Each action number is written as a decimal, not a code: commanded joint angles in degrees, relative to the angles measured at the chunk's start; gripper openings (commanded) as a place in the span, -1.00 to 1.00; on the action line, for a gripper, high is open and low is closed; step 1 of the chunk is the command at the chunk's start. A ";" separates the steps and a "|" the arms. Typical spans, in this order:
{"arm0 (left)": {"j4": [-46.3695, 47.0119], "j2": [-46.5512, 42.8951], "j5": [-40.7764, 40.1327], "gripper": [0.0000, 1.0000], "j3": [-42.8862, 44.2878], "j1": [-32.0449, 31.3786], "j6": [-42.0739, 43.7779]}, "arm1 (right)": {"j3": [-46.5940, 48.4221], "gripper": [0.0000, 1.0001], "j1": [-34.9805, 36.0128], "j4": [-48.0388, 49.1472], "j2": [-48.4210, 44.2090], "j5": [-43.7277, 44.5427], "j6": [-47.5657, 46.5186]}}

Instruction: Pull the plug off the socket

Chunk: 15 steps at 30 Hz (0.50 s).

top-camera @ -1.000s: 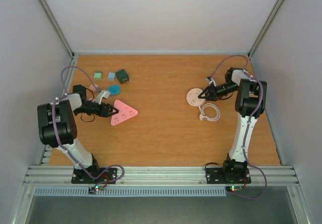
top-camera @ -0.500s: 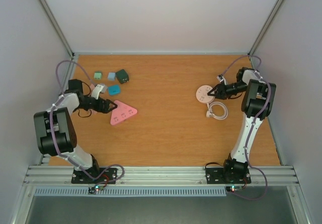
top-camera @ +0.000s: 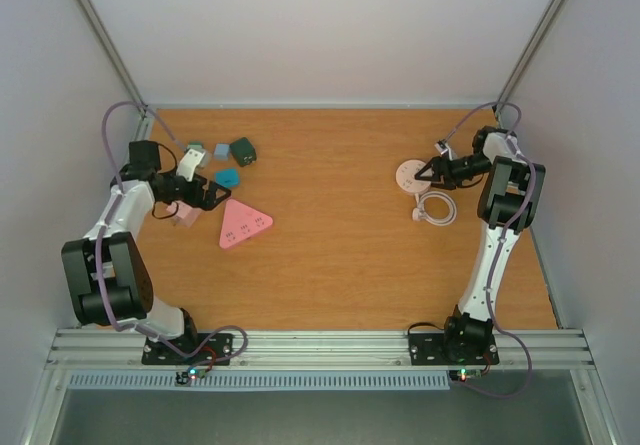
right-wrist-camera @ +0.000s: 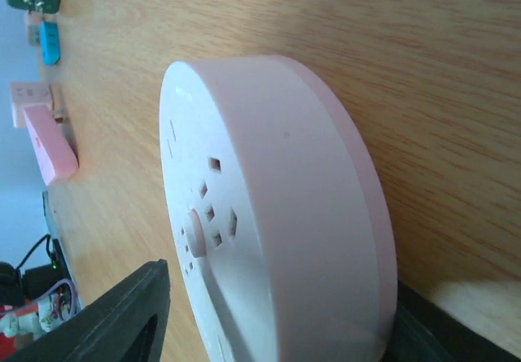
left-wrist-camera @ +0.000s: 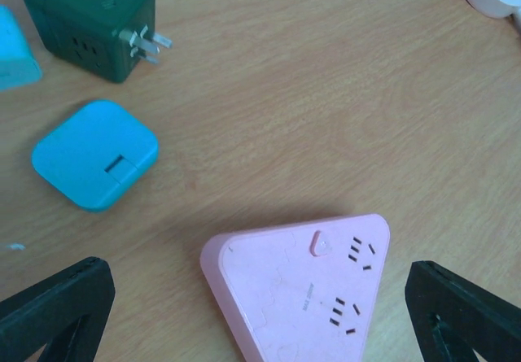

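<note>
A pink triangular socket [top-camera: 244,226] lies on the table with no plug in it; it also shows in the left wrist view [left-wrist-camera: 301,285]. A pale pink plug [top-camera: 183,212] lies just left of it, apart from it. My left gripper [top-camera: 208,197] is open and empty, with its wide fingertips [left-wrist-camera: 57,313] well above the table, clear of the socket. My right gripper [top-camera: 425,173] is letting go of a round white socket [top-camera: 407,175], which fills the right wrist view [right-wrist-camera: 277,215]. Its white cable [top-camera: 432,208] lies coiled beside it.
A dark green cube adaptor [left-wrist-camera: 89,20] with bare prongs, a cyan square adaptor [left-wrist-camera: 94,154], and small green [top-camera: 195,150] and light blue [top-camera: 221,151] blocks sit at the back left. Walls close in the table's left, right and far sides.
My left gripper has risen off the pink socket's corner. My right gripper has moved right and back, taking the round socket and its cable along.
</note>
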 commanded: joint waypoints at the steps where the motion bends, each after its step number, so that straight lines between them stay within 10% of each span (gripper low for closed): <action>1: 0.59 -1.63 -1.83 0.99 4.10 -0.73 -0.63 | 3.24 0.30 -0.36 0.23 0.04 1.32 0.91; 15: -8.84 -0.08 -9.90 0.99 18.18 -0.82 -0.66 | 4.83 0.97 -0.71 -0.03 -9.59 7.39 1.65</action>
